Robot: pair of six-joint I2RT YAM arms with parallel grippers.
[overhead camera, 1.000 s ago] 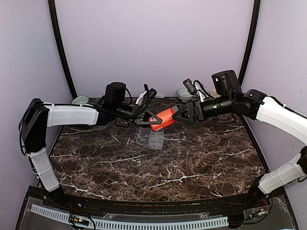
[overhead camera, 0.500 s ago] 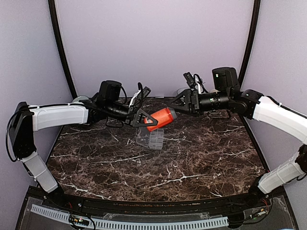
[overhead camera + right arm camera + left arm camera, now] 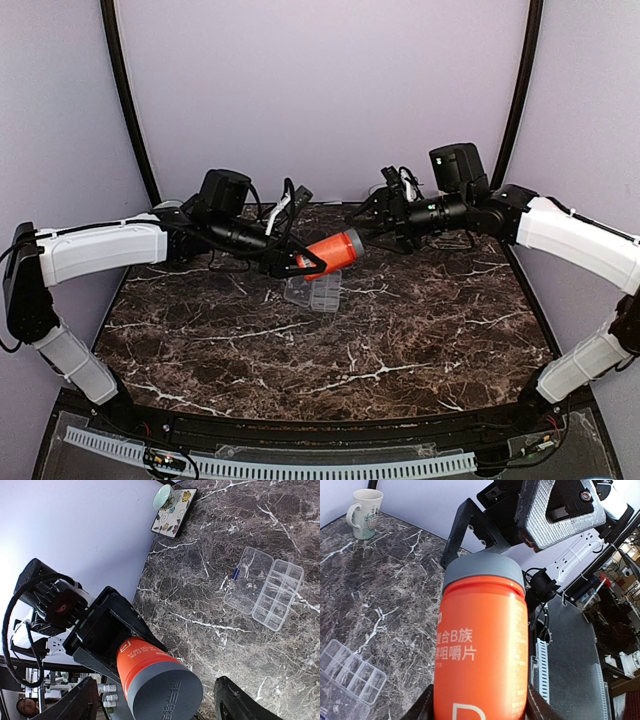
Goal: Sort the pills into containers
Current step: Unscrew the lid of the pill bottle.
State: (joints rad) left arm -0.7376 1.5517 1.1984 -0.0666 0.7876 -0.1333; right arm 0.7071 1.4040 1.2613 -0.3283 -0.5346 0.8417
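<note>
Mid-frame, the left tool (image 3: 305,263) grips an orange cylindrical plastic bottle (image 3: 333,250); the right tool (image 3: 372,221) stands wide open, empty, near its grey cap (image 3: 354,239).

Soft, even light, faint shadows; the wall (image 3: 50,540) glares white in the right wrist view.

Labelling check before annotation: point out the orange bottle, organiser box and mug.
orange bottle (image 3: 480,645), left wrist view, label face.
organiser box (image 3: 263,587), right wrist view, centre by hinge.
mug (image 3: 369,512), left wrist view, body.

Left arm (image 3: 100,248), right arm (image 3: 575,232) raised inward, left jaws gripping, right jaws wide
</note>
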